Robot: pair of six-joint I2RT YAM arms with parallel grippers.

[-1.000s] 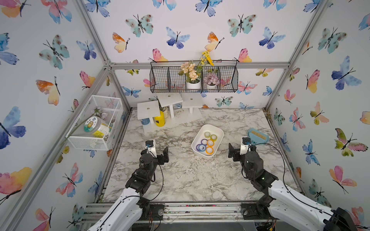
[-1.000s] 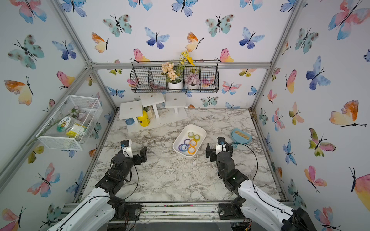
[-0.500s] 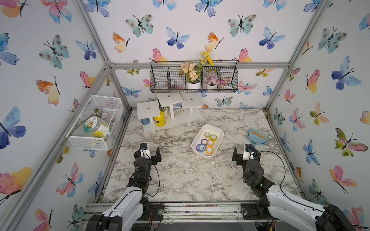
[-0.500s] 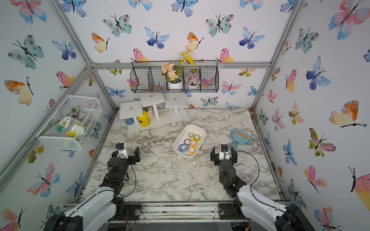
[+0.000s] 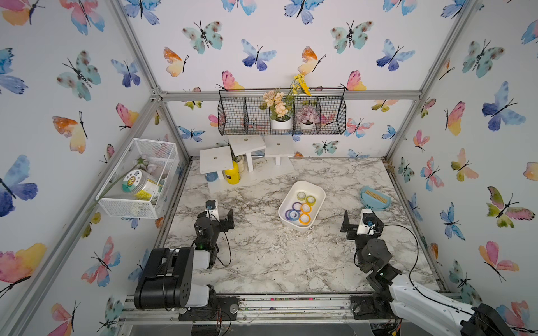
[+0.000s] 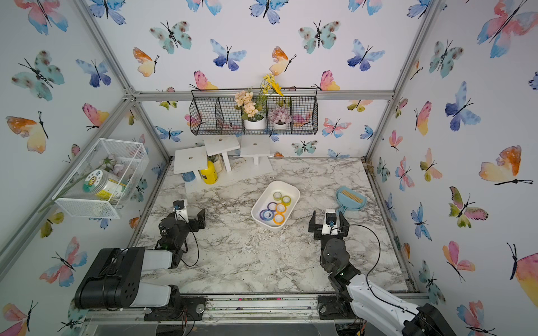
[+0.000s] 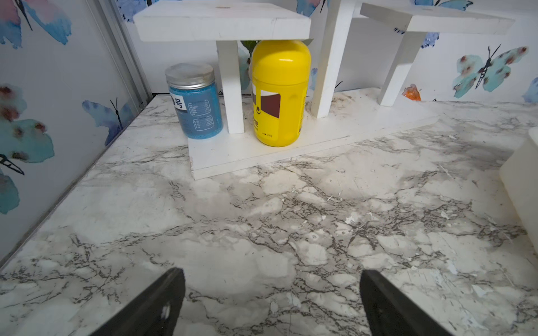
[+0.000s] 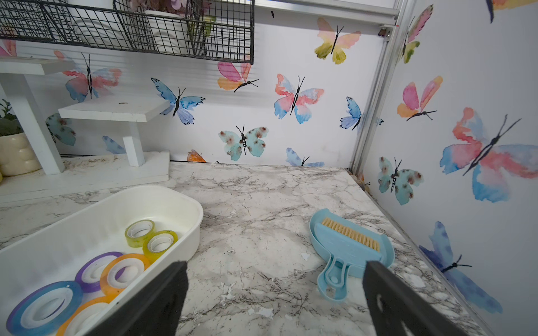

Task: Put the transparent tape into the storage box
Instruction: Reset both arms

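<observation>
The storage box (image 5: 292, 199) (image 6: 263, 203), a shallow white tub, sits on the marble table a little right of centre. Several tape rolls lie in it: two yellowish see-through rolls (image 8: 139, 232) (image 5: 301, 195) at its far end, with purple, blue and orange rolls nearer. My right gripper (image 5: 362, 221) (image 8: 276, 264) hovers open and empty to the right of the box, low over the table. In the right wrist view the box wall (image 8: 87, 229) lies beside one finger. My left gripper (image 5: 217, 213) (image 7: 270, 273) is open and empty at the left, well apart from the box (image 7: 521, 180).
A blue dustpan with a brush (image 5: 374, 199) (image 8: 349, 244) lies just beyond the right gripper. At the back left a white stepped stand (image 7: 291, 148) holds a blue jar (image 7: 193, 101) and a yellow bottle (image 7: 279, 93). A black wire basket (image 5: 282, 116) and a white mesh basket (image 5: 139, 177) hang on the walls.
The left arm has folded back toward the front rail, while the right one has moved only a little. Both grippers have stayed open and empty. The box and its rolls have not moved.
</observation>
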